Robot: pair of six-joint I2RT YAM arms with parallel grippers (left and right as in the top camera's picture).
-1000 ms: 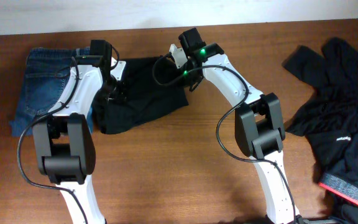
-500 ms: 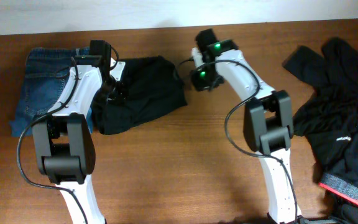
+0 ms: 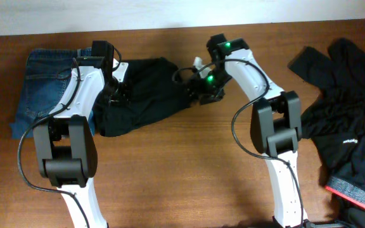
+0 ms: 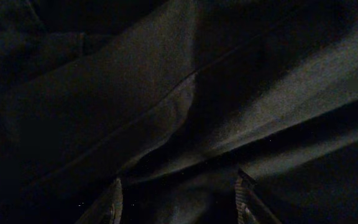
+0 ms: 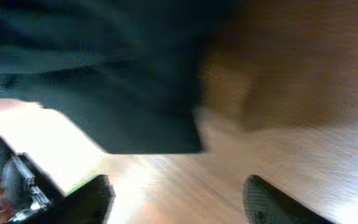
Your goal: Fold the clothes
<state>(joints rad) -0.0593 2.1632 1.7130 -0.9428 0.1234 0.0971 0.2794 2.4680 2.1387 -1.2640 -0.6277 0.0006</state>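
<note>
A: The left gripper (image 4: 179,198) first: what do we see of it?

B: In its own wrist camera we see two fingertips (image 4: 112,205) at the bottom edge. They stand apart with nothing pinched between them. The matte cloth of the black trousers (image 4: 166,93) fills the whole view beneath them, creased in long diagonal folds. We cannot tell whether the tips touch the cloth.

A: And from above?

B: From above, the left arm (image 3: 84,88) reaches up the left side of the brown wooden worktop (image 3: 170,164). Its gripper sits over the left part of the trousers. They lie folded into a compact, roughly rectangular bundle at the upper middle of the worktop.

A: Where is the right gripper (image 5: 179,198)?

B: Its wrist view is blurred. We make out two dark fingers (image 5: 86,199) spread wide at the bottom, with bare wood between them. A square corner of the trousers lies just beyond, at the upper left. In the overhead view this gripper sits just beside the right edge of the bundle, holding nothing.

A: What else lies out?

B: Blue denim jeans (image 3: 43,88) lie folded flat at the far left. Their right edge meets the trousers behind the left arm, and we cannot tell whether the two overlap. At the far right, well apart from both grippers, a loose heap of black clothes (image 3: 347,120) spreads unfolded. A red-and-grey band (image 3: 353,190) shows at its lower edge.
</note>
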